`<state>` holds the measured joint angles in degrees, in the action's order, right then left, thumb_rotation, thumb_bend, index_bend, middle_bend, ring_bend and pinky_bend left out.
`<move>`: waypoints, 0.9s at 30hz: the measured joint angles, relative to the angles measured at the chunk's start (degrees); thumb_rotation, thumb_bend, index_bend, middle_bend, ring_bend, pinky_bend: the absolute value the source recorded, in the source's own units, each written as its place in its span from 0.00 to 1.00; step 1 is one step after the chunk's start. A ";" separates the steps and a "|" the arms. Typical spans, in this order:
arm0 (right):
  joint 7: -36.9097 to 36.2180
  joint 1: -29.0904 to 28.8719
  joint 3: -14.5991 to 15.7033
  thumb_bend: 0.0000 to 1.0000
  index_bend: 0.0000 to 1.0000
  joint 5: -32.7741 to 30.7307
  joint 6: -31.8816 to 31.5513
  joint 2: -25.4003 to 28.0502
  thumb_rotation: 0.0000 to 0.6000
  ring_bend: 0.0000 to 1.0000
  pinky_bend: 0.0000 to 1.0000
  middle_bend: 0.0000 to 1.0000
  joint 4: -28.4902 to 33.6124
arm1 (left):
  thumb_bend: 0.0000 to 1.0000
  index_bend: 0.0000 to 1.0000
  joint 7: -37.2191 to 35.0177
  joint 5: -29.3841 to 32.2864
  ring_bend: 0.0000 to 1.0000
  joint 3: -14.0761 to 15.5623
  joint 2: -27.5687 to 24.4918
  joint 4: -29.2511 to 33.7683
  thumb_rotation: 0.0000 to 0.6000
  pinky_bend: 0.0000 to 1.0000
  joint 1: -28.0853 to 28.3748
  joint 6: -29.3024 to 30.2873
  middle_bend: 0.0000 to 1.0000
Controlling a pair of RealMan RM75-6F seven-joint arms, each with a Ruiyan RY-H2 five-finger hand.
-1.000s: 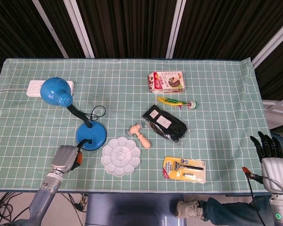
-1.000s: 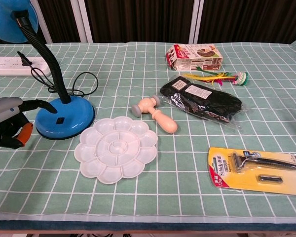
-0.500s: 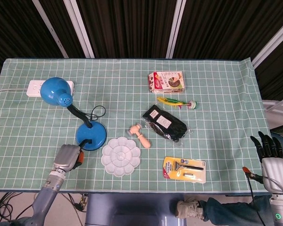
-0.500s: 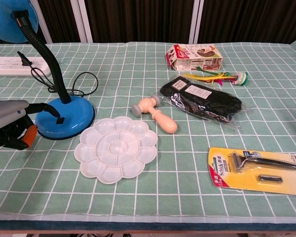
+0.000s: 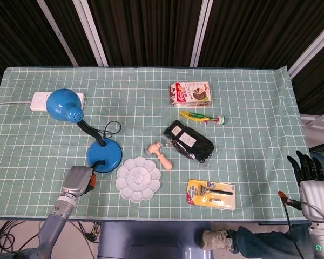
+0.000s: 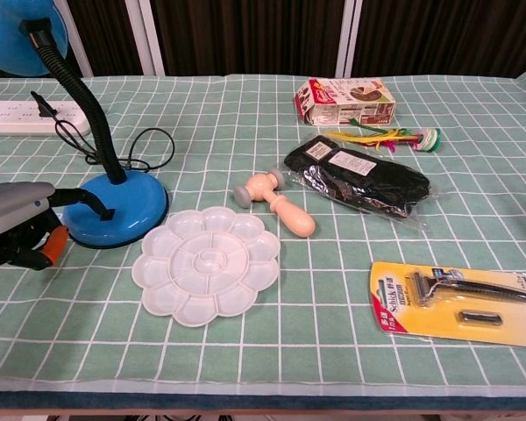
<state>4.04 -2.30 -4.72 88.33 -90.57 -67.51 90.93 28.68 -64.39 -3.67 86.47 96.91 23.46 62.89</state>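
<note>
Left robot hand (image 6: 17,230) sits low at the desk's (image 5: 248,97) near-left edge, fingers curled in, nothing visibly held. Blue desk lamp base (image 6: 116,210) lies just ahead and to its right, index finger touching its switch; the neck rises up and back toward the shade. Palette (image 6: 205,264) lies further right. Right robot hand (image 5: 311,178) hangs off the far-right edge, fingers straight, released, well apart. Left fingertips partly hidden.

Lamp shade (image 6: 22,31) and left hand (image 6: 17,230) cut by the chest view's left edge — fingers curled under, grip unreadable. Power strip (image 6: 22,116) clipped too. Right hand (image 5: 311,181) beyond the desk — absent from chest view.
</note>
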 measured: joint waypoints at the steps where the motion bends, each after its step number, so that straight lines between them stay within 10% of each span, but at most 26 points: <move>1: -0.01 0.00 0.00 0.17 0.12 0.01 0.00 -0.01 1.00 0.02 0.00 0.03 0.00 | 0.76 0.28 -0.03 -0.03 0.79 0.07 0.00 0.03 1.00 0.77 0.02 0.05 0.80; 12: -0.17 -0.01 -0.08 0.17 0.12 0.09 -0.13 -0.01 1.00 0.02 0.00 0.03 0.00 | 0.73 0.31 0.54 -0.68 0.72 0.74 -0.63 1.10 1.00 0.76 -0.02 1.83 0.72; 19: -0.20 -0.03 0.04 0.17 0.12 0.22 -0.02 0.03 1.00 0.02 0.00 0.03 0.04 | 0.53 0.21 -0.95 -7.65 0.26 -0.05 -5.05 6.97 1.00 0.32 -2.42 11.15 0.32; 27: 0.09 -0.03 0.32 0.17 0.12 0.64 0.04 0.03 1.00 0.02 0.00 0.03 0.18 | 0.45 0.18 -7.87 -17.82 0.07 1.98 -18.93 13.54 1.00 0.12 -10.77 25.01 0.11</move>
<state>4.13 -2.33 -4.40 88.97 -90.53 -67.48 91.11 20.81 -82.21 -1.69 67.54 110.44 12.69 87.91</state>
